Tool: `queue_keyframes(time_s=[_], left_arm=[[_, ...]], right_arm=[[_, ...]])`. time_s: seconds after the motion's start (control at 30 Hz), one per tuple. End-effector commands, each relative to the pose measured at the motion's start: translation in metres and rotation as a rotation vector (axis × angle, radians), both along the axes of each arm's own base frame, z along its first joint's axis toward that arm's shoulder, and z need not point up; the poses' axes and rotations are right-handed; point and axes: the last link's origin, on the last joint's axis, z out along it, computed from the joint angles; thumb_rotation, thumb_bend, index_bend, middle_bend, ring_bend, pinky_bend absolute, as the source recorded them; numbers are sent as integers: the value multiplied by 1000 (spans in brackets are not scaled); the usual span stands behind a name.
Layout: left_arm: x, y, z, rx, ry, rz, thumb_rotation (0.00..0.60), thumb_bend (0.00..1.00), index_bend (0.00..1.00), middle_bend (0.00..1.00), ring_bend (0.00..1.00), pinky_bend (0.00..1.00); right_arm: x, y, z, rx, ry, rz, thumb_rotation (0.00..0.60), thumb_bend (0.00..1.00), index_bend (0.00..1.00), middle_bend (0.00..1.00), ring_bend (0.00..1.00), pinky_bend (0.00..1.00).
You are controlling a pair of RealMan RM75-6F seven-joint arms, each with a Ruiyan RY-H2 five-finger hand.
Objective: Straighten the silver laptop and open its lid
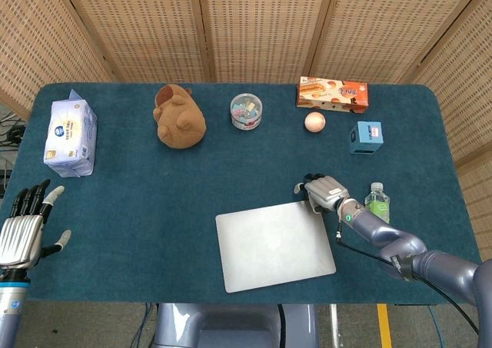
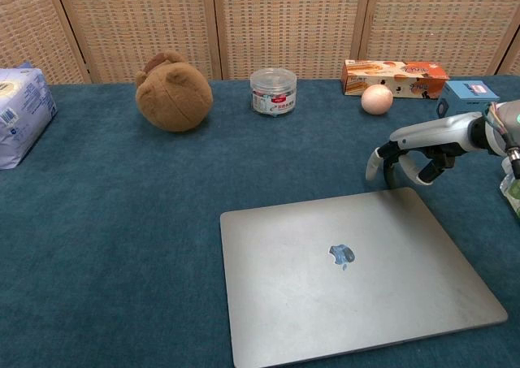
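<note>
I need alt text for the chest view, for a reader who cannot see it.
A closed silver laptop lies on a blue-green table, with the robot's right hand, fingers curled downward, at its far right corner. Behind stand a brown plush toy, a clear jar and an egg.

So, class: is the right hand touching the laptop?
Cannot tell. In both views the right hand sits at the laptop's far corner, but neither shows contact or gap plainly.

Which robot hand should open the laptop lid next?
Probably the right hand: it sits at the far right corner of the shut silver laptop. The left hand waits open at the table's left edge, far away.
</note>
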Motion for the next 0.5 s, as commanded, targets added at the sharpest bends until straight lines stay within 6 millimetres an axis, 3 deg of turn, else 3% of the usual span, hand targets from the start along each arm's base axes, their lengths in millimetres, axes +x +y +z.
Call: queue_keyframes(time_s=[0.03, 0.5], left_arm=[[0, 0, 0, -1, -1, -1, 600, 307, 109, 0, 0, 0], [4, 2, -3, -15, -7, -18, 600, 307, 108, 0, 0, 0]], right_arm=[[-4, 5, 2, 4, 0, -5, 600, 1000, 222, 402, 75, 86], [-10, 19, 13, 2, -12, -16, 600, 1000, 222, 408, 76, 96]])
